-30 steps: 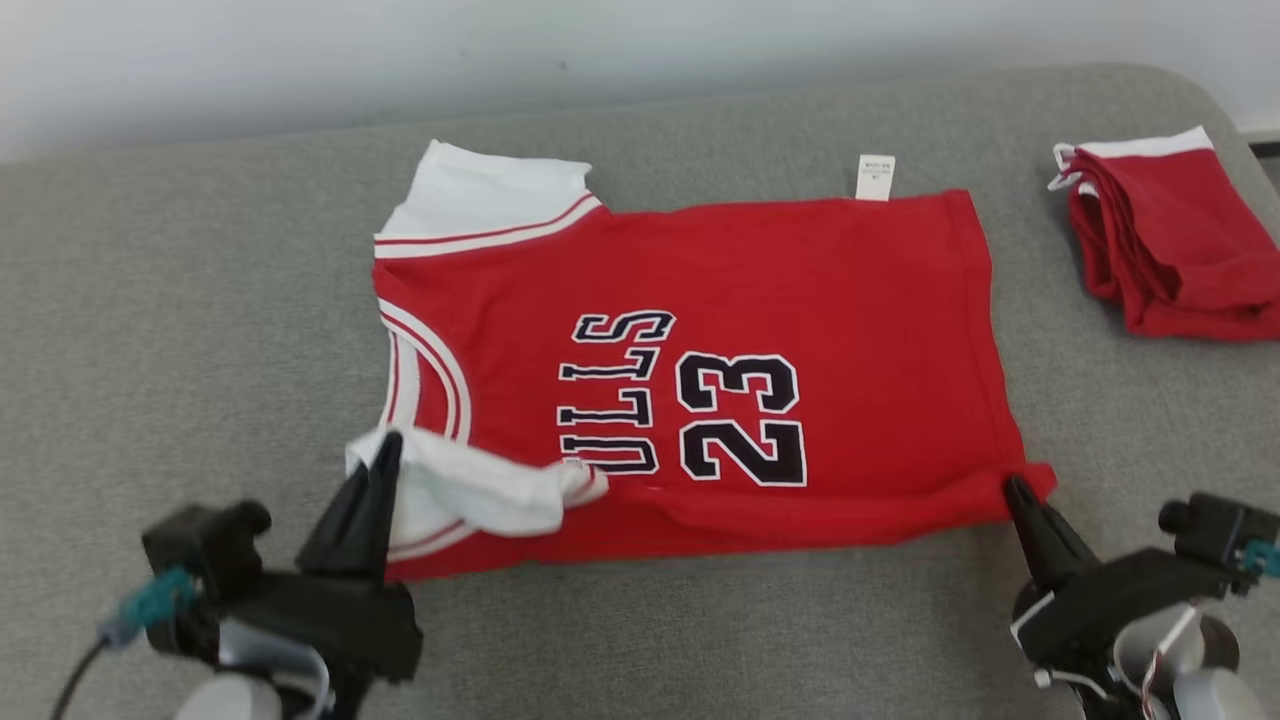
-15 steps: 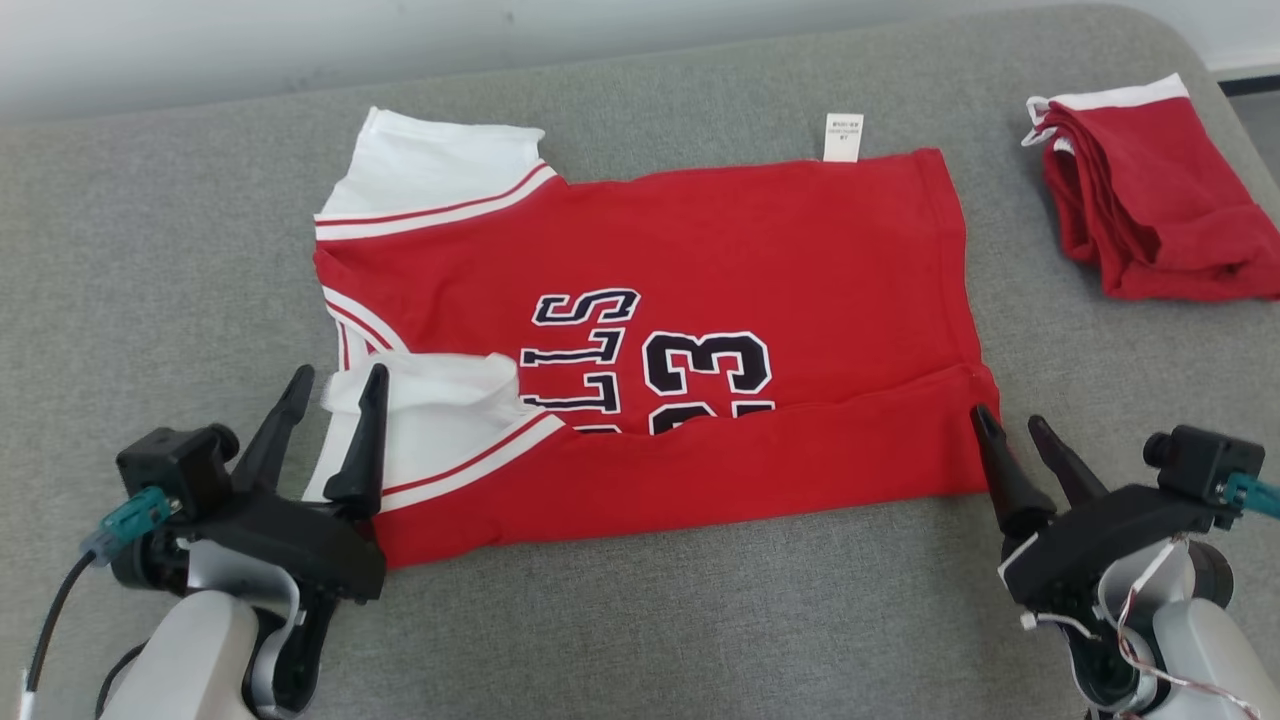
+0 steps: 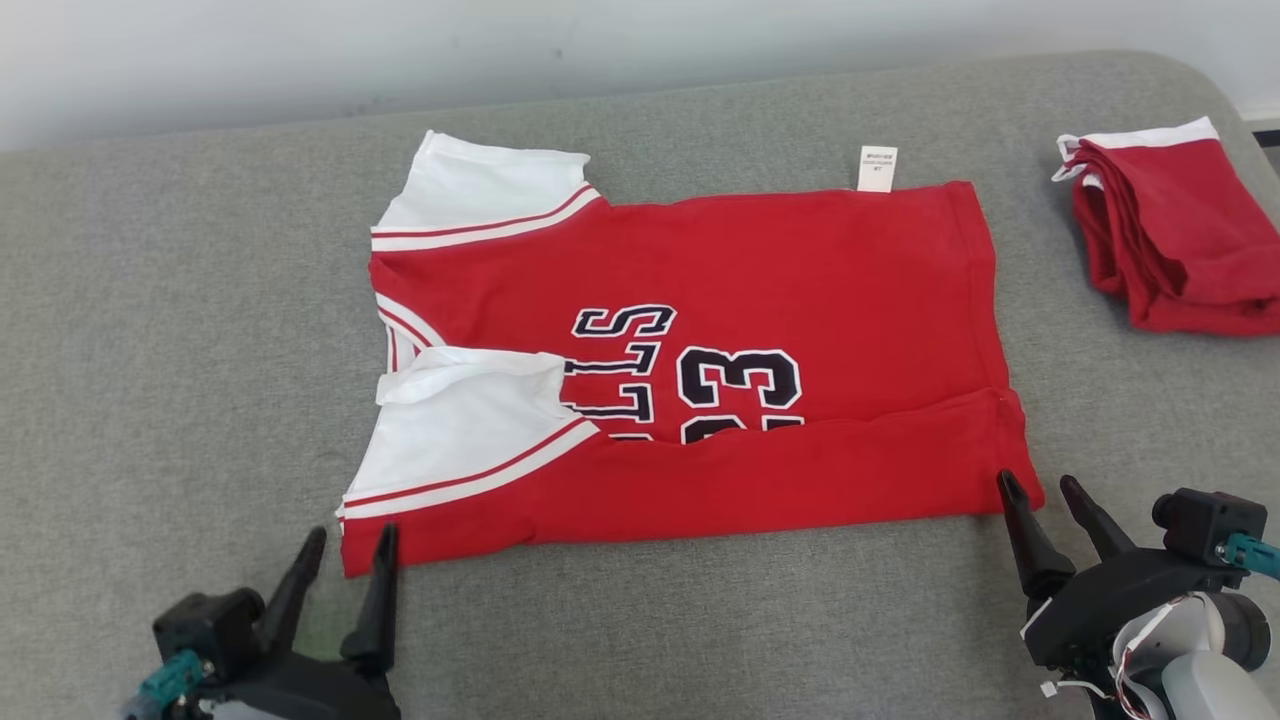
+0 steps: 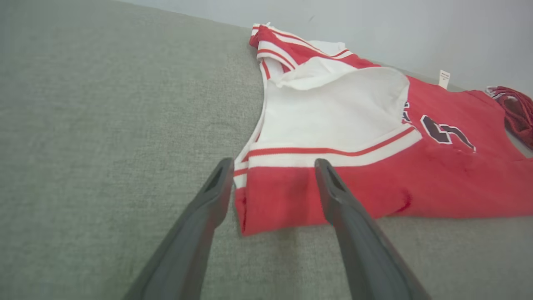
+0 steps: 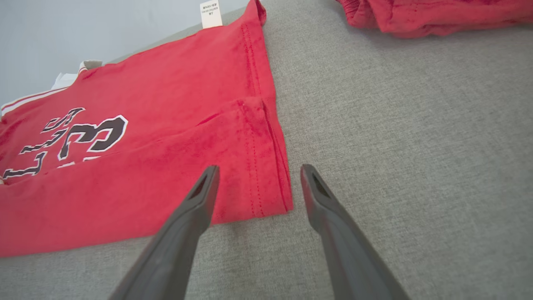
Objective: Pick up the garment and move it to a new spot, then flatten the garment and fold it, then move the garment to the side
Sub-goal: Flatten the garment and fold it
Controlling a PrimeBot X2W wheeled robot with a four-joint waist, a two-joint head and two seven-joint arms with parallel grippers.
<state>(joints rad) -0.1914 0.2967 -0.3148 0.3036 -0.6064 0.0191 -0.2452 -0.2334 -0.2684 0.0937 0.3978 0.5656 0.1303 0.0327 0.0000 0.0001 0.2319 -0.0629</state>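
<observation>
The jersey (image 3: 720, 250) has a folded hem that hides lower lettering at frame centre. The left gripper (image 3: 353, 532) and right gripper (image 3: 1035, 478) are spread and empty.

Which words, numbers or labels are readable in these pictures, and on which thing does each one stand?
"LLS": black lettering on the red jersey; the rest is hidden under the fold.
"23": number on the same jersey, partly covered.
White tag at the jersey's far edge: print too small to read.
</observation>
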